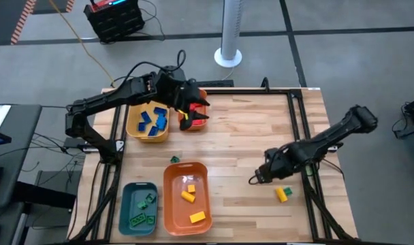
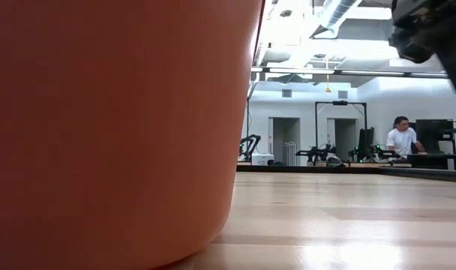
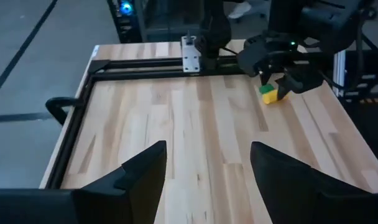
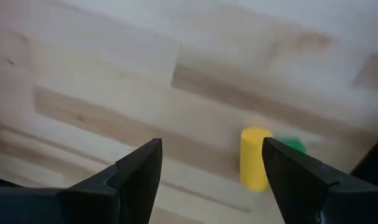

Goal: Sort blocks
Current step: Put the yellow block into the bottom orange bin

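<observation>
High view: right tool [image 1: 253, 180] open, empty, just beside yellow-green block [image 1: 282, 194]; pickup step. Next: centre on block, close. Left tool [image 1: 193, 114] open, empty, far from block.

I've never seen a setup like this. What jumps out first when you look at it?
Probably the bright bins on the wooden table: a yellow bin holding blue blocks, an orange bin with yellow blocks, and a teal bin with green ones. Then the two dark arms: the right gripper hovers with open fingers by a stray yellow block on the table's right side, while the left gripper hangs at the far side.
</observation>
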